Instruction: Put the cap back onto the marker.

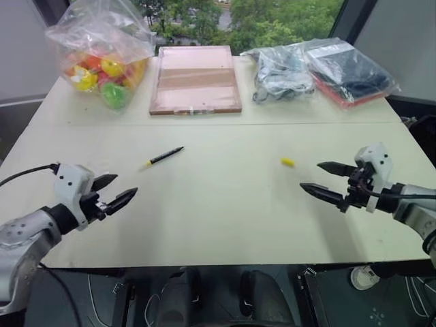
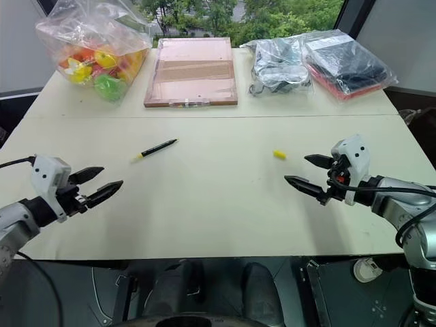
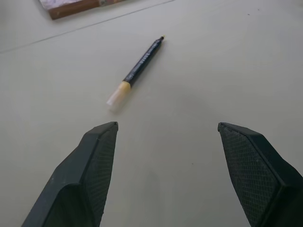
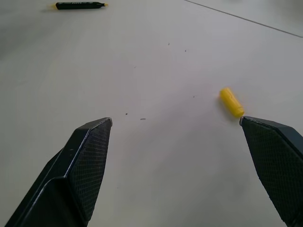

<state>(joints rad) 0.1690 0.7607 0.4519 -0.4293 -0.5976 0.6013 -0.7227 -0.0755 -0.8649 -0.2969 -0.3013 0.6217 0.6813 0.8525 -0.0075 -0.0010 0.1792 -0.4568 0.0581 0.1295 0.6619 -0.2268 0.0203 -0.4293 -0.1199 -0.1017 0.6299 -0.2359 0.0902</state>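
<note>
Both jaws stand wide and empty: marker (image 1: 163,156) lies uncapped left of centre on the surface (image 1: 225,204), light, stiff, likely to roll, best pinched mid-barrel; cap (image 1: 288,162) lies well right, near the right gripper (image 1: 325,180), tiny, slippery, best gripped across its sides

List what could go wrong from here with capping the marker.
1. The cap is tiny and round, lying loose on the table; the right gripper's wide-open fingers could nudge it so it rolls away.
2. The marker is slim and flat on the table, so the left gripper may pinch it badly or push it aside.
3. Cap and marker lie far apart, so lining them up in the air may fail.
</note>
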